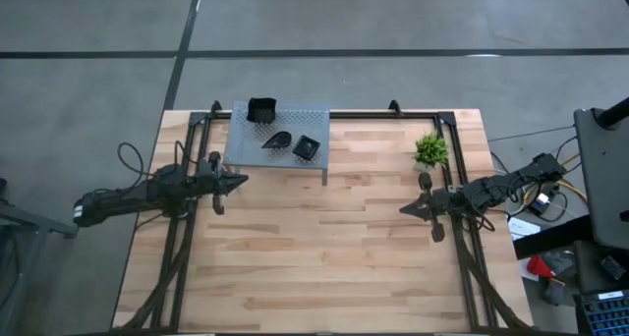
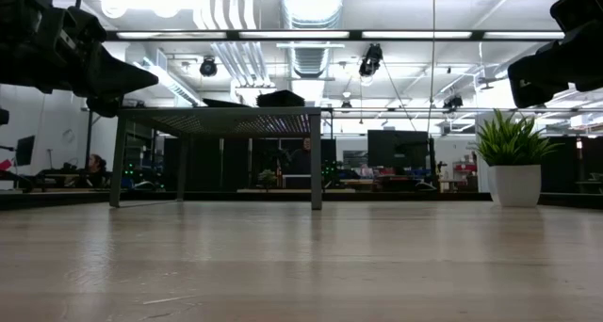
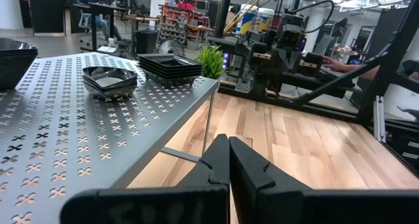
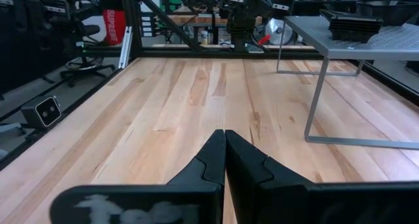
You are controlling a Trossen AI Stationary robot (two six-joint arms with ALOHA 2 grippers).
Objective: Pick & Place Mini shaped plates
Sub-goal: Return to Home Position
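- Resting in three stacks on the stand [image 1: 246,149], the plates [image 1: 308,147] lie nearest your left tool [image 1: 242,180], which hangs just beside the stand's near corner
- Both tools show fingers pressed together, holding nothing
- Your right tool [image 1: 404,209] waits well apart across the desk [image 1: 324,262], so I judge that only homing remains
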